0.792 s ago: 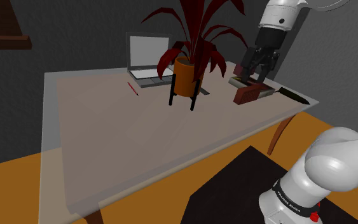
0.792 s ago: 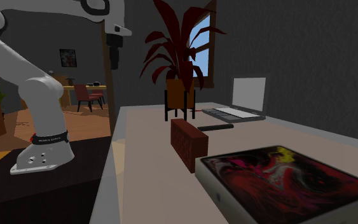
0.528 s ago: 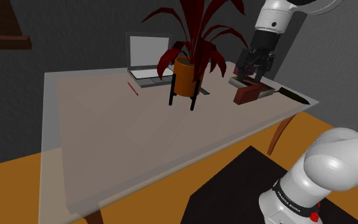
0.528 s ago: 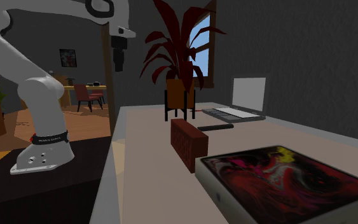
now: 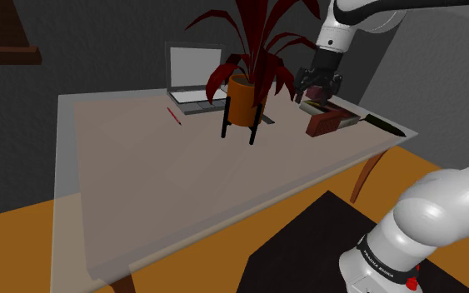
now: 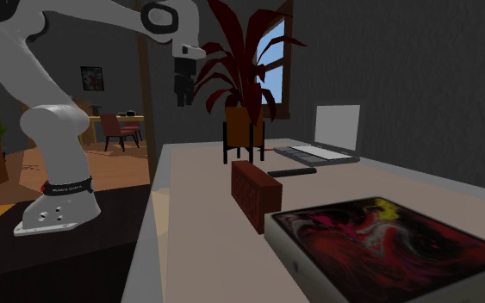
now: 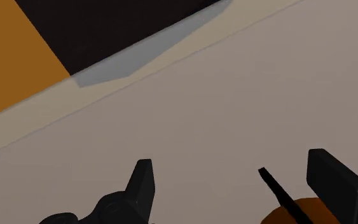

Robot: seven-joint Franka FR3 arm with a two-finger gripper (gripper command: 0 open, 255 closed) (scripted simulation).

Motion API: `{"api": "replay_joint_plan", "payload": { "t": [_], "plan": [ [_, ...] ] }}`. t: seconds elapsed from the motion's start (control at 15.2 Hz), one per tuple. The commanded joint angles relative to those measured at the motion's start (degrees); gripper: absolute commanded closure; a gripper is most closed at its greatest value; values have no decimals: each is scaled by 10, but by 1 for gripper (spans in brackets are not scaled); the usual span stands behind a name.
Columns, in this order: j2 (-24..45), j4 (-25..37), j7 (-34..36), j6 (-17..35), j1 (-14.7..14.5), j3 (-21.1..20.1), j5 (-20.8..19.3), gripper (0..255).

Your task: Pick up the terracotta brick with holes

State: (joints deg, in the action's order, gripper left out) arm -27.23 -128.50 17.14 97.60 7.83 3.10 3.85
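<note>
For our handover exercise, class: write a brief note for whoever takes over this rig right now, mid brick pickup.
Gripper: open, empty, high above the bare table beside the potted plant.
Brick: lying on the table near its edge, untouched, off to the side of the gripper.
Done: nothing grasped yet.
Left: move over the brick, descend, close on it, lift.
</note>
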Motion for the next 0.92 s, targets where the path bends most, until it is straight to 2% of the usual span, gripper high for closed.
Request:
{"api": "replay_joint_plan", "payload": {
  "t": [0.0,0.86],
  "plan": [
    [31,12,16,22,13,7,-5,0],
    [230,129,109,112,84,67,-18,0]
  ]
}}
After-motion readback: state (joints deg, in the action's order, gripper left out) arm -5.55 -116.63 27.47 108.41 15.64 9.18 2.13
